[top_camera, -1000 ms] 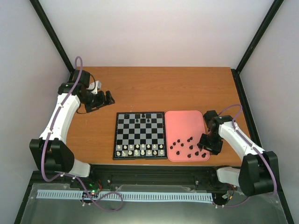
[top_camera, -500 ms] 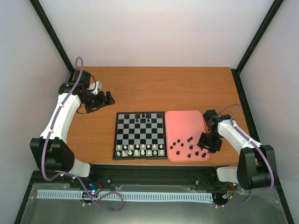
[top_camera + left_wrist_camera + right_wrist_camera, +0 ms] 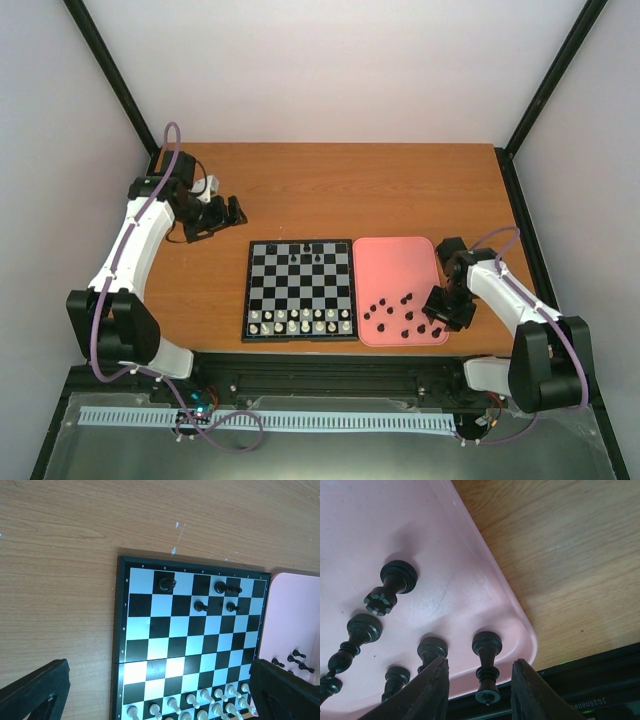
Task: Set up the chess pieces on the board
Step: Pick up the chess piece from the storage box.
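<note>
Four black chess pieces [image 3: 293,257] sit on the far two rows of the board [image 3: 246,290] in the top view. The white pieces [image 3: 300,320] fill its two near rows. The board lies mid-table [image 3: 350,190], w/ the pink tray [image 3: 395,265] just beside it on the right. About ten more black pcs are scattered over the tray's near half. Your left gripper [image 3: 228,214] hangs over the far-left part of the table, well apart from the board. Your right gripper [image 3: 440,315] is over the tray's near right corner, right among the loose pcs. You can't judge either gap from up here. Left wrist view: the left gripper [image 3: 159,680] is spread wide, a dark finger at each bottom corner of the frame and nothing between them. Below it you see the board [image 3: 116,630] w/ the black chess pieces [image 3: 201,606] on its top two rows, the white pieces [image 3: 200,700] along the bottom edge, and a strip of tray [image 3: 292,600] at right w/ a few black pcs on it. Right wrist view: the right gripper [image 3: 480,672] is low over the tray [image 3: 380,520], close to its rounded corner, w/ bare table [image 3: 570,555] beyond the rim. Its fingers are parted narrowly, one on each side of a tall, crowned piece, w/ daylight showing on both sides, so no grip on it. Approx. four other black pcs stand upright to the left of it, incl. one w/ a notched castle top.
</note>
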Robot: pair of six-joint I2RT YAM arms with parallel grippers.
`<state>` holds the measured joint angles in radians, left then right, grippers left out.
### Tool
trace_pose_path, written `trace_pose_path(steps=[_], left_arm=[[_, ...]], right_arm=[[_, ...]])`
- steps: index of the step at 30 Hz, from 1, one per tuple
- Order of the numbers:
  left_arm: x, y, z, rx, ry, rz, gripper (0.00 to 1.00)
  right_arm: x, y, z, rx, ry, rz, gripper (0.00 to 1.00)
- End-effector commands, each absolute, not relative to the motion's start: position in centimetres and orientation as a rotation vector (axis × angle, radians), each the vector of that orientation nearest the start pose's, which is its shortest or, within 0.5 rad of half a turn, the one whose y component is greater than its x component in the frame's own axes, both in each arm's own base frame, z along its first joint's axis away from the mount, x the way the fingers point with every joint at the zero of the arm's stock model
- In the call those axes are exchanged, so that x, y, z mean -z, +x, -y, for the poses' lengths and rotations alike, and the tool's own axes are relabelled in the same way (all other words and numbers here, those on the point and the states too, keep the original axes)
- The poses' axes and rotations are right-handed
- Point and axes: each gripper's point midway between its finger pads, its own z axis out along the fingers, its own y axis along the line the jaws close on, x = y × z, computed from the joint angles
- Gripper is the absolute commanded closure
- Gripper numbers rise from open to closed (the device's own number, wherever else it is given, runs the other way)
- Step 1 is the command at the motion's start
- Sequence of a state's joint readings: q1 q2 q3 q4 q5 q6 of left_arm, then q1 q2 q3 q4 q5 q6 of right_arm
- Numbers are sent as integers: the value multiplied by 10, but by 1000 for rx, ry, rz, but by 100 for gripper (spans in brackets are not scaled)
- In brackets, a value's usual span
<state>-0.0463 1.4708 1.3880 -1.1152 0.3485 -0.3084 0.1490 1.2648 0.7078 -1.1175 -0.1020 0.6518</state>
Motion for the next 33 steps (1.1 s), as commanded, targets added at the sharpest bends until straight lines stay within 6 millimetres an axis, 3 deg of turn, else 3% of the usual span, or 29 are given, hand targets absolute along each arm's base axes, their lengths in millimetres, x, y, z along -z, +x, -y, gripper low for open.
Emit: trace_pose_path(steps=[1, 14, 19, 27, 33], left_arm=[[-199, 329, 77, 600, -272, -2751, 0], [-198, 328, 75, 579, -271, -2751, 0], [-197, 327, 75, 580, -269, -2752, 0], [-196, 328, 77, 597, -275, -2753, 0], [-195, 327, 78, 602, -273, -2755, 0]], right_arm=[[-46, 143, -40, -101, 910, -3159, 64], [-41, 143, -45, -126, 940, -3190, 66], [-39, 139, -44, -116, 956, -3197, 75], [-35, 133, -45, -123, 979, -3193, 73], [-35, 133, -45, -126, 993, -3183, 85]])
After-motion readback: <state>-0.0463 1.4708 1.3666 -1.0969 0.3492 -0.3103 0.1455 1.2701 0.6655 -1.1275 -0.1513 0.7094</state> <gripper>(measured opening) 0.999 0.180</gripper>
